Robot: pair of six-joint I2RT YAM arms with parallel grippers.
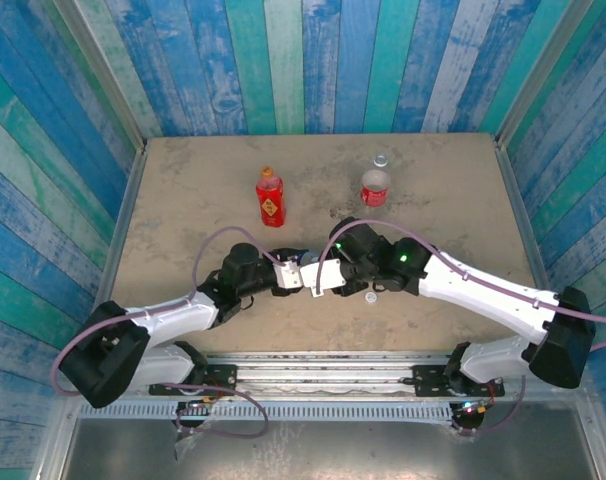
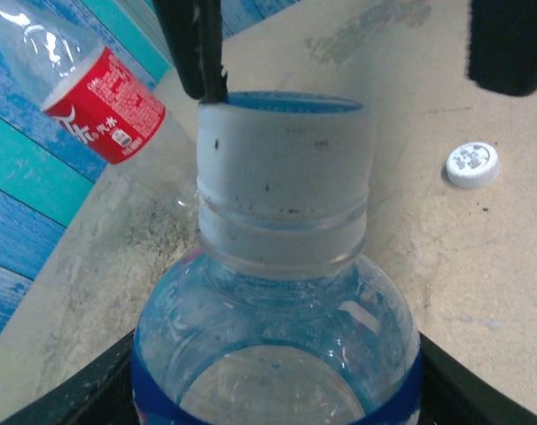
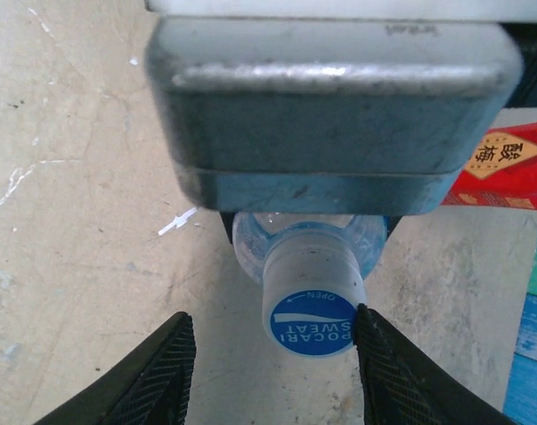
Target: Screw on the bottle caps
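My left gripper [image 2: 277,403] is shut on the short clear bottle with the blue label [image 2: 277,354], held near the table's front middle [image 1: 305,263]. Its blue-topped cap [image 3: 313,305] sits on the neck. My right gripper [image 3: 273,317] is open around that cap: the right finger [image 3: 401,381] touches the cap's side, while the left finger [image 3: 153,381] stands clear of it. A white cap [image 2: 472,165] lies loose on the table beside the grippers [image 1: 371,296]. The red bottle [image 1: 270,199] stands upright with an orange cap on. The clear bottle with the red label [image 1: 374,192] stands to its right.
The sandy table [image 1: 453,200] is walled by blue and green painted planks [image 1: 313,60] at the back and sides. Both arms meet near the front middle, with purple cables looping over them. The two standing bottles are farther back, apart from the grippers.
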